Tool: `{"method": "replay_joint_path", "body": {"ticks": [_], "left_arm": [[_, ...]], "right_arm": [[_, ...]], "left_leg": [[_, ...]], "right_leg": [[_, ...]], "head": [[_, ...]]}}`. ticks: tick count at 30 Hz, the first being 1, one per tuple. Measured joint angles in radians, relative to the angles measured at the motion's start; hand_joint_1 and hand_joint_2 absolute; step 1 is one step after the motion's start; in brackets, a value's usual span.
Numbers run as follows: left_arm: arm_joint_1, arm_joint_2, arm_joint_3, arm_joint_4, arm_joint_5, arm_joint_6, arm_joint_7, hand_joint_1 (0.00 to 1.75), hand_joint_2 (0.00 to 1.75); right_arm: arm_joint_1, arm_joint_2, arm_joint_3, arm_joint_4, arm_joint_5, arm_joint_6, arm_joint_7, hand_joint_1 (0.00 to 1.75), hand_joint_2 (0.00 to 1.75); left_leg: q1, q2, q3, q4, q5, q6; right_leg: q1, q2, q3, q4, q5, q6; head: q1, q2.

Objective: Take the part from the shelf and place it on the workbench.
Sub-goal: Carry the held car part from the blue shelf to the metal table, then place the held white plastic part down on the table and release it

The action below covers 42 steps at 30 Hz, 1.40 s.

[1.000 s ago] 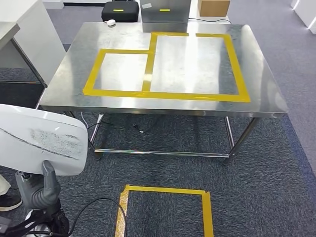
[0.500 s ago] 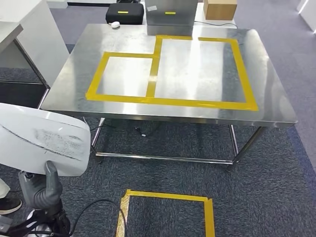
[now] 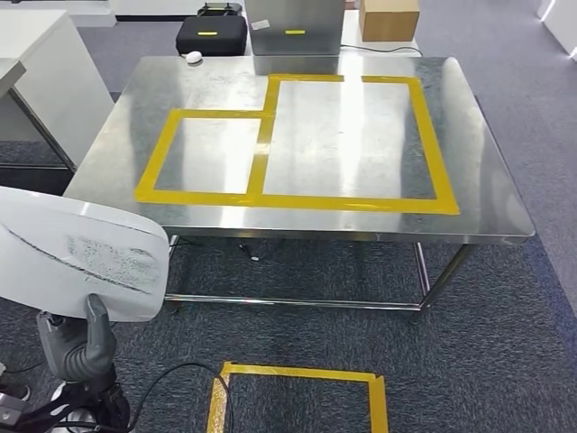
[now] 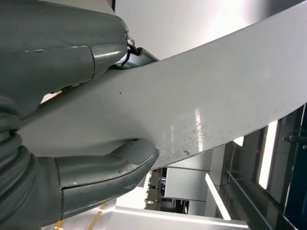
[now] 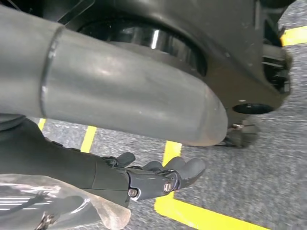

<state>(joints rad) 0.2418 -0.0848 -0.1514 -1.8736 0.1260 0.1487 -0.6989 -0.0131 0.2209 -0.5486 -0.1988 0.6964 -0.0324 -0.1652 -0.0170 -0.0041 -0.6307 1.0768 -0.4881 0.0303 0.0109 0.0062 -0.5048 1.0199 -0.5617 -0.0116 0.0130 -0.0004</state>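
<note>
The part is a large white curved panel (image 3: pixel 75 257) with a scuffed grey patch, at the lower left of the head view. My left hand (image 3: pixel 78 347) grips its lower edge from below, thumb up against the panel. Up close, the thumb and fingers (image 4: pixel 105 170) clamp the panel's white edge (image 4: pixel 203 105). The steel workbench (image 3: pixel 476 194) stands ahead, with yellow tape marking a small rectangle (image 3: pixel 197 155) and a larger one (image 3: pixel 351 140). My right hand (image 5: pixel 155 177) hangs over the carpet, fingers loosely extended and holding nothing.
A yellow tape square (image 3: pixel 296 397) marks the carpet in front of the bench. A black case (image 3: pixel 207 34), a metal box (image 3: pixel 294 25) and a cardboard box (image 3: pixel 388 18) stand behind the bench. A white desk (image 3: pixel 41 81) is at the left. Cables (image 3: pixel 173 374) trail by my feet.
The whole picture has shifted as I move: the workbench sits lower and further left in view. My left hand keeps its hold on the panel.
</note>
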Motion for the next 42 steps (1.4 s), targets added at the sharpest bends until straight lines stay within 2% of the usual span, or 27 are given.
{"method": "replay_joint_path", "body": {"ticks": [1, 2, 4, 5, 6, 7, 9, 10, 11, 12, 13, 14, 15, 16, 17, 18, 21, 25, 27, 29, 32, 33, 35, 38, 42], "left_arm": [[0.0, 0.0, 0.0, 0.0, 0.0, 0.0, 0.0, 1.75, 1.75], [0.001, -0.001, 0.001, 0.0, 0.0, 0.0, 0.0, 1.75, 1.75], [0.002, -0.002, 0.001, -0.001, -0.001, 0.0, 0.0, 1.75, 1.75], [0.002, -0.003, 0.001, -0.001, -0.001, 0.0, 0.0, 1.75, 1.75], [0.002, -0.004, 0.002, -0.001, -0.002, 0.0, 0.0, 1.75, 1.75], [0.002, -0.005, 0.002, -0.001, -0.002, 0.0, 0.0, 1.75, 1.75], [0.002, -0.007, 0.002, -0.001, -0.002, 0.0, 0.0, 1.75, 1.75], [0.003, -0.008, 0.002, -0.001, -0.002, 0.0, 0.0, 1.75, 1.75], [0.004, -0.008, 0.002, -0.001, -0.002, 0.0, 0.0, 1.75, 1.75], [0.004, -0.009, 0.002, -0.001, -0.002, 0.0, 0.0, 1.75, 1.75], [0.004, -0.009, 0.002, -0.001, -0.002, 0.0, 0.0, 1.75, 1.75], [0.004, -0.009, 0.002, -0.001, -0.004, 0.002, 0.0, 1.75, 1.75], [0.003, -0.009, 0.002, -0.001, -0.01, 0.009, 0.0, 1.75, 1.75], [0.003, -0.009, 0.002, 0.0, -0.023, 0.022, 0.0, 1.75, 1.75], [0.003, -0.007, 0.002, 0.0, -0.053, 0.049, 0.0, 1.75, 1.75], [0.004, -0.003, 0.002, 0.0, -0.094, 0.086, 0.0, 1.75, 1.75], [0.004, 0.02, 0.002, 0.002, -0.244, 0.219, 0.0, 1.75, 1.75], [0.003, 0.049, 0.002, 0.003, -0.299, 0.272, 0.0, 1.75, 1.75], [0.003, 0.059, 0.002, 0.004, -0.315, 0.285, 0.002, 1.75, 1.75], [0.002, 0.066, 0.002, 0.006, -0.348, 0.311, 0.005, 1.75, 1.75], [-0.016, 0.086, 0.002, 0.014, -0.495, 0.392, 0.049, 1.75, 1.75], [-0.03, 0.101, 0.002, 0.02, -0.594, 0.437, 0.089, 1.75, 1.75], [-0.06, 0.14, 0.012, 0.033, -0.81, 0.513, 0.184, 1.75, 1.75], [-0.105, 0.207, 0.06, 0.062, -1.052, 0.542, 0.298, 1.75, 1.75], [-0.164, 0.299, 0.132, 0.121, -1.138, 0.544, 0.363, 1.75, 1.75]], "right_arm": [[0.0, 0.0, 0.0, 0.0, 0.0, 0.0, 0.0, 0.0, 0.0], [0.0, 0.001, 0.0, 0.0, 0.001, 0.0, 0.0, 0.0, 0.0], [0.001, 0.002, 0.0, 0.0, 0.002, 0.0, 0.0, 0.0, 0.0], [0.0, 0.002, 0.0, 0.0, 0.003, 0.0, 0.0, 0.0, 0.0], [-0.002, 0.002, 0.0, 0.0, 0.003, 0.0, -0.001, 0.0, 0.0], [-0.003, 0.002, 0.0, 0.0, 0.003, -0.001, -0.001, 0.0, 0.0], [-0.004, 0.002, 0.0, 0.0, 0.003, -0.001, -0.001, 0.0, 0.0], [-0.003, 0.001, 0.0, 0.0, 0.002, -0.001, -0.001, 0.0, 0.0], [-0.002, 0.001, 0.0, 0.0, 0.002, -0.001, -0.001, 0.0, 0.0], [0.0, 0.001, 0.0, 0.0, 0.002, -0.001, -0.001, 0.0, 0.0], [0.0, 0.001, 0.0, 0.0, 0.002, -0.001, -0.001, 0.0, 0.0], [0.001, 0.001, 0.0, 0.0, 0.002, -0.001, -0.001, 0.0, 0.0], [0.001, 0.001, 0.0, 0.001, 0.003, -0.001, -0.001, 0.0, 0.0], [0.001, 0.001, 0.0, 0.001, 0.003, -0.001, -0.002, 0.0, 0.0], [0.001, 0.001, 0.0, 0.002, 0.003, -0.001, -0.003, 0.0, 0.0], [0.001, 0.001, 0.0, 0.002, 0.002, -0.002, -0.004, 0.0, 0.0], [0.003, 0.001, 0.0, 0.002, -0.001, -0.005, -0.006, 0.0, 0.0], [0.002, 0.002, 0.0, 0.002, -0.002, -0.005, -0.007, 0.0, 0.0], [0.002, 0.002, 0.0, 0.002, -0.002, -0.005, -0.007, 0.0, 0.0], [0.002, 0.001, 0.0, 0.002, -0.004, -0.005, -0.005, 0.0, 0.0], [0.0, -0.008, -0.002, 0.002, -0.016, 0.004, 0.013, 0.0, 0.0], [-0.001, -0.017, -0.005, 0.002, -0.018, 0.015, 0.019, 0.0, 0.0], [-0.003, -0.034, -0.012, 0.002, -0.016, 0.037, 0.025, 0.0, 0.0], [-0.004, -0.051, -0.016, 0.002, -0.001, 0.051, 0.026, 0.0, 0.0], [-0.004, -0.059, -0.015, 0.002, 0.018, 0.059, 0.026, 0.0, 0.0]], "left_leg": [[-0.006, -0.001, 0.006, -0.023, 0.007, 0.006], [-0.008, -0.002, 0.009, -0.029, 0.0, 0.01], [-0.006, -0.004, 0.031, -0.049, 0.013, 0.016], [-0.003, -0.003, 0.043, -0.054, 0.014, 0.019], [0.001, -0.003, 0.053, -0.058, 0.014, 0.021], [0.003, -0.002, 0.058, -0.06, 0.011, 0.022], [0.007, -0.002, 0.063, -0.06, 0.002, 0.023], [0.009, -0.003, 0.068, -0.059, -0.004, 0.02], [0.013, -0.004, 0.075, -0.059, -0.011, 0.017], [0.017, -0.005, 0.086, -0.058, -0.019, 0.011], [0.021, -0.006, 0.099, -0.058, -0.028, 0.005], [0.025, -0.005, 0.11, -0.055, -0.038, -0.002], [0.026, -0.005, 0.116, -0.053, -0.046, -0.01], [0.025, -0.004, 0.119, -0.051, -0.053, -0.016], [0.024, -0.004, 0.119, -0.049, -0.059, -0.017], [0.023, -0.003, 0.118, -0.048, -0.062, -0.014], [0.022, -0.003, 0.123, -0.052, -0.06, 0.001], [0.021, -0.003, 0.134, -0.066, -0.061, 0.003], [0.022, -0.003, 0.137, -0.073, -0.064, 0.004], [0.023, -0.003, 0.138, -0.075, -0.065, -0.002], [0.026, -0.003, 0.139, -0.077, -0.064, -0.026], [0.026, -0.003, 0.139, -0.077, -0.064, -0.032], [0.026, -0.003, 0.139, -0.077, -0.063, -0.037], [0.026, -0.003, 0.139, -0.076, -0.062, -0.04], [0.026, -0.003, 0.139, -0.075, -0.062, -0.04]], "right_leg": [[-0.001, 0.0, 0.005, 0.0, -0.004, 0.006], [-0.001, -0.001, 0.011, 0.003, -0.002, 0.013], [-0.003, -0.003, 0.018, 0.016, -0.004, 0.027], [-0.003, -0.003, 0.011, 0.035, -0.014, 0.033], [-0.004, -0.003, -0.008, 0.069, -0.034, 0.038], [-0.007, -0.003, -0.04, 0.121, -0.059, 0.043], [-0.013, -0.003, -0.12, 0.231, -0.107, 0.053], [-0.017, -0.003, -0.15, 0.258, -0.114, 0.06], [-0.021, -0.003, -0.163, 0.25, -0.099, 0.066], [-0.025, -0.004, -0.16, 0.21, -0.062, 0.072], [-0.031, -0.005, -0.146, 0.146, -0.009, 0.079], [-0.033, -0.005, -0.133, 0.09, 0.03, 0.084], [-0.034, -0.006, -0.123, 0.049, 0.054, 0.08], [-0.033, -0.007, -0.117, 0.029, 0.067, 0.071], [-0.031, -0.007, -0.116, 0.028, 0.065, 0.061], [-0.031, -0.008, -0.113, 0.027, 0.07, 0.05], [-0.031, -0.004, -0.11, 0.027, 0.075, 0.045], [-0.03, -0.001, -0.107, 0.026, 0.065, 0.033], [-0.028, -0.002, -0.105, 0.026, 0.063, 0.03], [-0.026, -0.003, -0.104, 0.026, 0.062, 0.028], [-0.024, -0.004, -0.103, 0.027, 0.061, 0.027], [-0.024, -0.004, -0.103, 0.027, 0.062, 0.027], [-0.024, -0.005, -0.101, 0.027, 0.063, 0.026], [-0.024, -0.005, -0.1, 0.026, 0.065, 0.026], [-0.024, -0.005, -0.099, 0.026, 0.066, 0.027]], "head": [[0.001, 0.0], [0.002, 0.0], [0.001, 0.0], [0.002, 0.0], [0.003, 0.0], [0.004, 0.0], [0.005, 0.0], [0.005, 0.0], [0.005, 0.0], [0.005, 0.0], [0.005, 0.0], [0.007, 0.0], [0.008, 0.0], [0.009, 0.0], [0.009, 0.0], [0.008, 0.0], [0.005, 0.0], [0.005, 0.0], [0.005, 0.0], [0.005, 0.0], [0.006, 0.0], [0.006, 0.0], [0.006, 0.0], [0.006, 0.0], [0.006, 0.0]]}}
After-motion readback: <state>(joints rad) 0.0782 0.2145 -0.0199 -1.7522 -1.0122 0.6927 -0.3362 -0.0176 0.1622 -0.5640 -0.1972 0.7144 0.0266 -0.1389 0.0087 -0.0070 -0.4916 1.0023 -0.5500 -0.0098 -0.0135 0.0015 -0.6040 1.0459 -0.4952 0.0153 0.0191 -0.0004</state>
